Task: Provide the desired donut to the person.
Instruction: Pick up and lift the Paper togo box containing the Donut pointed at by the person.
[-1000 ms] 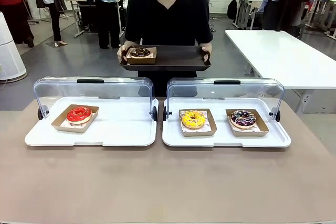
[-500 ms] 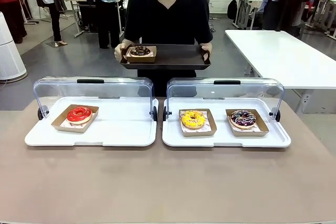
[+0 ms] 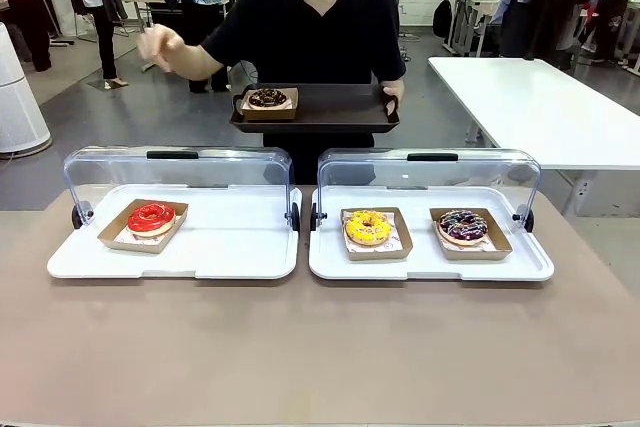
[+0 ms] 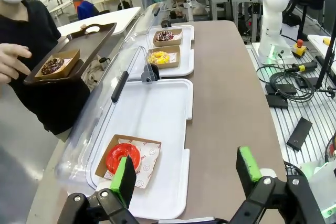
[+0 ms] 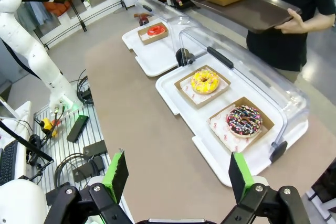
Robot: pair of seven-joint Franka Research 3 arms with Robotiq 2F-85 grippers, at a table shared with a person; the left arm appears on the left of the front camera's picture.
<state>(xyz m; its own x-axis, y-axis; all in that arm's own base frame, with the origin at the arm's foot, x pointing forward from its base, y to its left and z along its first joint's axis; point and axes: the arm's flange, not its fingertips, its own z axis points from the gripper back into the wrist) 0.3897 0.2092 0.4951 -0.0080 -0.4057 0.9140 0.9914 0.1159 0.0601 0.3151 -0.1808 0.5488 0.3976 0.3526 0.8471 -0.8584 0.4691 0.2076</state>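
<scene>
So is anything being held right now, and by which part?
The left gripper and right gripper are open and empty. The person's hand holds the tray by one short end.

The person (image 3: 318,27) in a black short-sleeved shirt stands at the top middle of the front view, behind the desk (image 3: 320,347); one hand (image 3: 393,95) holds the dark brown tray (image 3: 340,112) flat in front of the belly; the other hand (image 3: 160,45) is lifted up toward the upper left, off the tray; a chocolate donut (image 3: 267,99) in a small brown box (image 3: 268,115) sits at the tray's left end; the red donut (image 3: 151,217) lies at the lower left, in the left white tray (image 3: 230,237); the yellow donut (image 3: 368,227) and the dark sprinkled donut (image 3: 463,225) lie side by side, not touching, in the right white tray (image 3: 420,262).
</scene>
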